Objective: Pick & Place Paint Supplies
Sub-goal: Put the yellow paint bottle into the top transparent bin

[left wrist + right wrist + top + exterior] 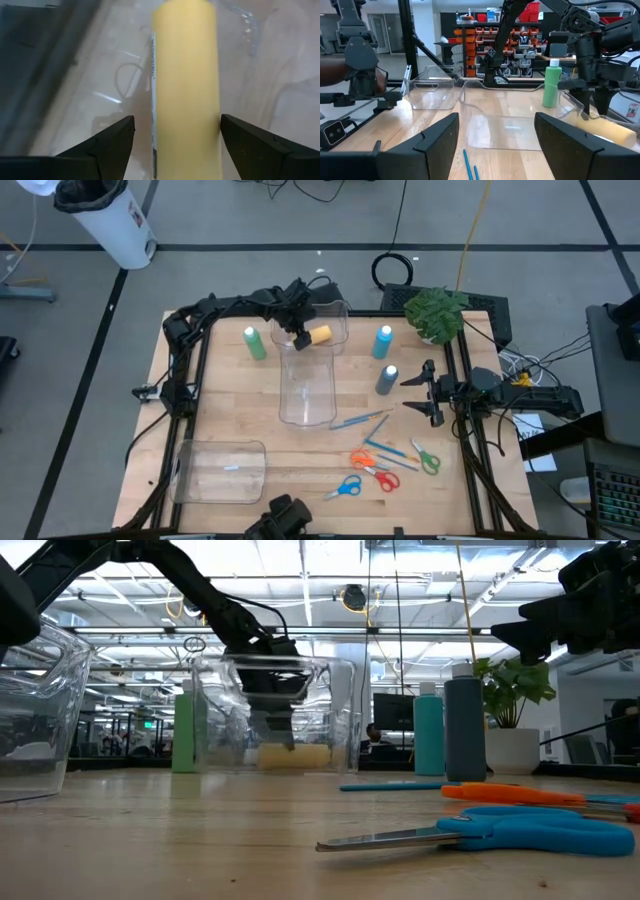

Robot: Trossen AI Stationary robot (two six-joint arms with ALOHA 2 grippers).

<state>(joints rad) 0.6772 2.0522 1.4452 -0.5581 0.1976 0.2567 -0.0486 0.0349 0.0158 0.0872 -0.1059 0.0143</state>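
I see my left tool (297, 337) wide over the yellow bottle (318, 335) lying in the clear bin (305, 395); my right tool (428, 392) waits wide at the bench's (230, 395) right.

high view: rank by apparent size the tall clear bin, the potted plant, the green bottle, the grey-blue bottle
Largest to smallest, as seen from above:
1. tall clear bin
2. potted plant
3. green bottle and grey-blue bottle: too alike to rank; both stand upright, with their sides in view below the caps.
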